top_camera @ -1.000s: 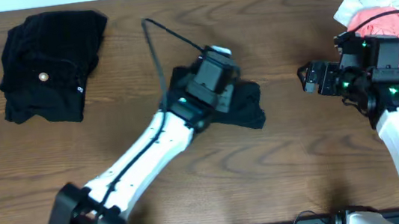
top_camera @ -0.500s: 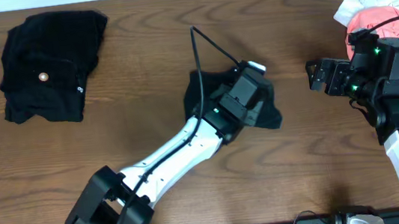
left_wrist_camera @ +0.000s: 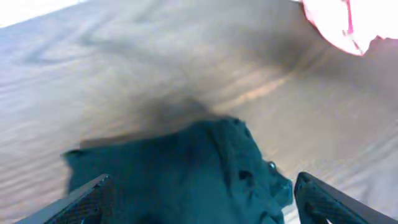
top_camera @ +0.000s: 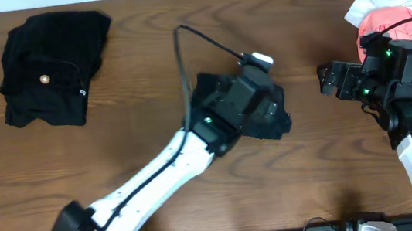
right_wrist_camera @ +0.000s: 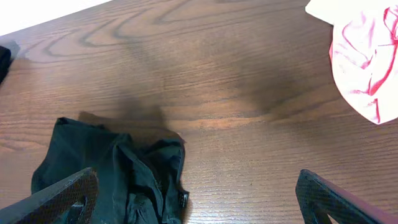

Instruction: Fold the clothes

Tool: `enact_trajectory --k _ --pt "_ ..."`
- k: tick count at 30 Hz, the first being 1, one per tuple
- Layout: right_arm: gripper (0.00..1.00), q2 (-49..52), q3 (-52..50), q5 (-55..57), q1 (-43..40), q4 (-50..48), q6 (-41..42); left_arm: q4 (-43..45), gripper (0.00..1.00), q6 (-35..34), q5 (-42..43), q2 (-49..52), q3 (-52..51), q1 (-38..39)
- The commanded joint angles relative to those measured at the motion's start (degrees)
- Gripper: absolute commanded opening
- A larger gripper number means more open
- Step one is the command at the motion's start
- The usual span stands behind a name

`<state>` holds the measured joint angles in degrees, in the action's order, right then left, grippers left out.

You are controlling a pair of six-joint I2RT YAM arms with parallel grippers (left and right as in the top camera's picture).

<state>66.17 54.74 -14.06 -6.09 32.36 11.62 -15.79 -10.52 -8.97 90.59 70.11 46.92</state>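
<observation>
- My left gripper [left_wrist_camera: 205, 198] was clamped a second ago; its jaws are now spread wide and grip nothing.
- The black garment [left_wrist_camera: 180, 168] lies loose directly under it, shifted closer to my right side.
- My right gripper [right_wrist_camera: 199, 196] is unchanged: wide open, empty, with the garment ahead of it.

I saw a table [top_camera: 143, 37] of smooth, grained brown wood with a low sheen. The black shirt [right_wrist_camera: 112, 165] was soft matt cloth; the pink garment [right_wrist_camera: 367, 62] looked thinner, smooth fabric.
</observation>
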Motion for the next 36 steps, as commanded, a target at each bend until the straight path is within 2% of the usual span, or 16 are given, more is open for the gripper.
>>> enact_trajectory --k 1,4,5,6,8,10,11,21,36 --pt "0.99 -0.61 0.02 0.57 -0.39 0.26 0.79 -2.23 0.92 0.33 0.92 0.46 0.13 -4.0" --pt "0.99 -0.61 0.02 0.55 -0.37 0.46 0.79 -2.6 0.91 0.31 6.29 1.7 -0.72 -7.02" --pt "0.99 -0.61 0.02 0.52 -0.37 0.48 0.79 -2.38 0.89 0.2 8.22 2.38 -0.96 -7.63" --pt "0.99 -0.61 0.02 0.55 -0.37 0.48 0.79 -2.08 0.82 0.07 10.14 3.26 -1.05 -8.13" --pt "0.99 -0.61 0.02 0.55 -0.37 0.55 0.79 -1.18 0.56 -0.42 13.57 5.29 -1.05 -8.5" --pt "0.99 -0.61 0.02 0.55 -0.37 0.76 0.79 0.15 0.12 -0.87 16.98 7.32 -1.05 -8.44" --pt "0.99 -0.61 0.02 0.57 -0.37 0.85 0.76 0.76 0.06 -1.25 18.6 8.31 -1.05 -8.28" --pt "0.99 -0.61 0.02 0.59 -0.39 1.2 0.76 2.93 0.06 -5.05 20.55 15.67 -1.05 -4.94" --pt "0.99 -0.61 0.02 0.59 -0.37 1.29 0.74 7.39 0.06 -5.05 20.46 16.46 -0.94 0.2"
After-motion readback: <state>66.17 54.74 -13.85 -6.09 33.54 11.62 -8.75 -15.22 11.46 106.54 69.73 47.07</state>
